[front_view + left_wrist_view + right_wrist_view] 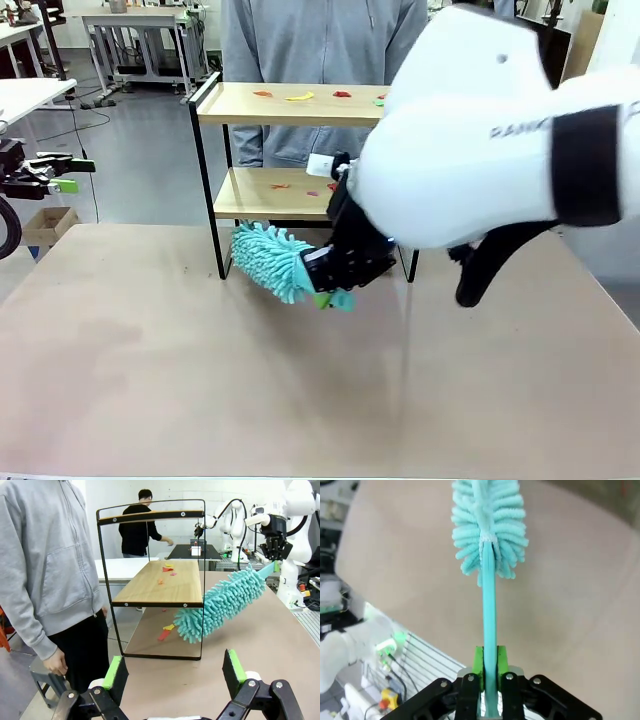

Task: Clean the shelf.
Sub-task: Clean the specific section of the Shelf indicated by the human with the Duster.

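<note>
the table (150,380) fills the foreground. the right arm (480,150), bulky from where i stand, reaches across the middle and hides part of what lies behind it. a person (300,40) in a grey hoodie stands at the far side. the shelf (230,100) sits at the table's far middle, just in front of that person, with 2 wood boards in a thin black frame. the duster (268,258), teal and fluffy, is held low. its head lies at the shelf's foot, under the lower board's front edge and by a front post. whether it touches the post i cannot tell. the right gripper (490,662) is clamped on the duster's thin handle, 1 pad on each side. the left gripper (175,671) waits beyond the table's left edge, jaws wide, holding nothing. scraps (300,96) of coloured stuff dot both boards, and a few lie on the table beneath.

risks, as i judge them:
1. the frame looks light, so a head that snags on a post could shove or tip the shelf toward the person.
2. the arm's bulk is near the top board, and lifting the duster could knock it.
3. the handle is thin, so a sideways load may twist it in the pads.
4. a fast sweep would scatter scraps onto the floor or the person.
</note>
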Robot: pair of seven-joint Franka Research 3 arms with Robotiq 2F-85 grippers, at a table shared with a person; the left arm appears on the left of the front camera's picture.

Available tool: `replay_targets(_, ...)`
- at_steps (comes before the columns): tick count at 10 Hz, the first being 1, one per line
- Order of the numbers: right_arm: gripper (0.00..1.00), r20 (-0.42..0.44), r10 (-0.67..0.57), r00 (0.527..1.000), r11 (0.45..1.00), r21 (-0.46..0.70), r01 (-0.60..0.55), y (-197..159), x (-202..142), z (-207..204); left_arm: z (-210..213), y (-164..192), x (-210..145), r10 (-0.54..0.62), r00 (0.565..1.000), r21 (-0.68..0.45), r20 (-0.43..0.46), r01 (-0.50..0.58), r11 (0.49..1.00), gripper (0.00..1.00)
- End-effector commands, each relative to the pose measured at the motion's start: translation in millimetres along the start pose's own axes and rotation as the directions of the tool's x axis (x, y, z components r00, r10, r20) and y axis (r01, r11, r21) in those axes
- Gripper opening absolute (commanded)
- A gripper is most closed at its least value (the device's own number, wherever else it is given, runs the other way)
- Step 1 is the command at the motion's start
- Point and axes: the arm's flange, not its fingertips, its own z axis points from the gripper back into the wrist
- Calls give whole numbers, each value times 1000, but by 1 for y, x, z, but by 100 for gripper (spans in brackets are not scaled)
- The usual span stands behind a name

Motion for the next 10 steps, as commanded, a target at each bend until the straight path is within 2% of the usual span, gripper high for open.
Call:
replay_targets(1,13,67,-70,995,996,-44,73,31,18,-23,0,-1,2,-4,1000,-1,1,4,1000,100)
replay_targets(3,13,101,-150,984,985,-73,158,52,29,-46,0,-1,2,-4,1000,-1,1,4,1000,100)
replay_targets(5,13,124,-184,975,977,-87,195,63,39,-63,0,-1,2,-4,1000,-1,1,4,1000,100)
replay_targets(6,13,90,-195,977,975,-93,203,67,39,-65,0,-1,2,-4,1000,-1,1,4,1000,100)
replay_targets(7,13,86,-152,985,986,-60,157,46,21,-53,0,-1,2,-4,1000,-1,1,4,1000,100)
replay_targets(10,13,79,-170,982,982,-68,175,48,26,-61,0,-1,2,-4,1000,-1,1,4,1000,100)
